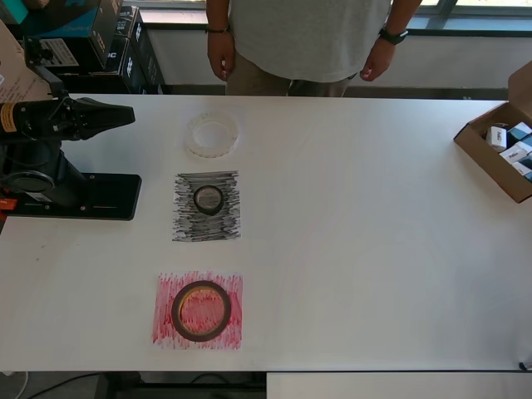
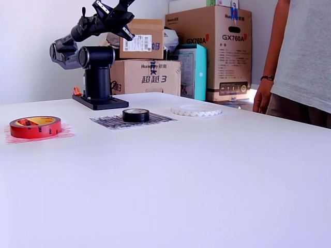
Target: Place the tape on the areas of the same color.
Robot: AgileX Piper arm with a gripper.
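White tabletop (image 1: 374,249) fills most of the overhead view, and the three tape rolls lie in a column toward its left side. The small black tape roll (image 1: 208,199) sits flat near the middle of the black-scribbled sheet (image 1: 207,207). Below it in the overhead view, the dark-red tape roll (image 1: 201,311) with its yellowish core lies flat on the red-scribbled sheet (image 1: 198,310), well inside its edges. Above the black sheet, the white tape roll (image 1: 212,135) lies flat on the table (any white sheet beneath it is too faint to make out). In the exterior view the same three run left to right: red roll (image 2: 35,126), black roll (image 2: 135,114), white roll (image 2: 196,110).

Off to the overhead view's left stands the Piper arm on its black base plate (image 1: 91,196), folded back, with the gripper (image 1: 125,115) pointing toward the white roll but well apart from it. Its fingers look drawn together and hold nothing.

A person (image 1: 307,41) in a grey shirt stands at the far edge. An open cardboard box (image 1: 499,154) of small cartons sits at the overhead view's right edge. Stacked cardboard boxes (image 2: 209,51) rise behind the table.
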